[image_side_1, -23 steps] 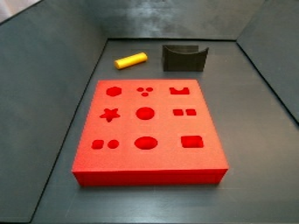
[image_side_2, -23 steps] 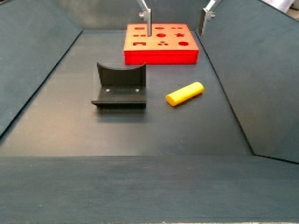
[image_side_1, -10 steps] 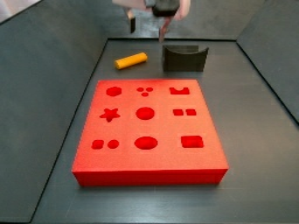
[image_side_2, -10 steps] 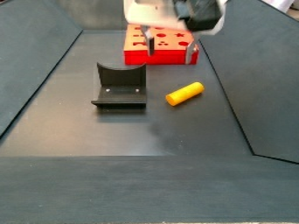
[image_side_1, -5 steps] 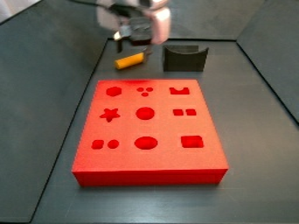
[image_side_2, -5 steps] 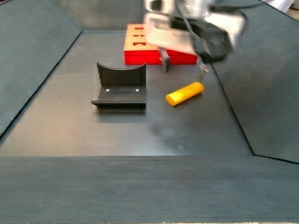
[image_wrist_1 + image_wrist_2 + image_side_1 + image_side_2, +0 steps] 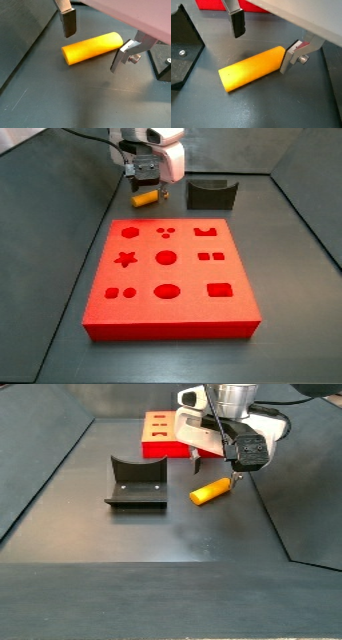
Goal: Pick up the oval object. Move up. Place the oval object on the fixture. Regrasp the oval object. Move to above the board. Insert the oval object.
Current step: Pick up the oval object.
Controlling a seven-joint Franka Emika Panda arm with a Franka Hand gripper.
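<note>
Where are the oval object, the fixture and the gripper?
oval object point(image 7: 92, 47): wrist view, middle of its side.
fixture point(image 7: 135, 484): side view, its upright wall.
gripper point(image 7: 262, 47): wrist view, midway between the open fingertips, over the peg.

- Gripper point(image 7: 93, 42) point(image 7: 262, 45) point(image 7: 148, 183) point(image 7: 217, 466): low over the floor, pointing downward in both side views.
- Jaws: spread wide, nothing clamped between them.
- Fingers point(image 7: 68, 22) point(image 7: 237, 22): flat silver plates with dark pads, both visible in both wrist views.
</note>
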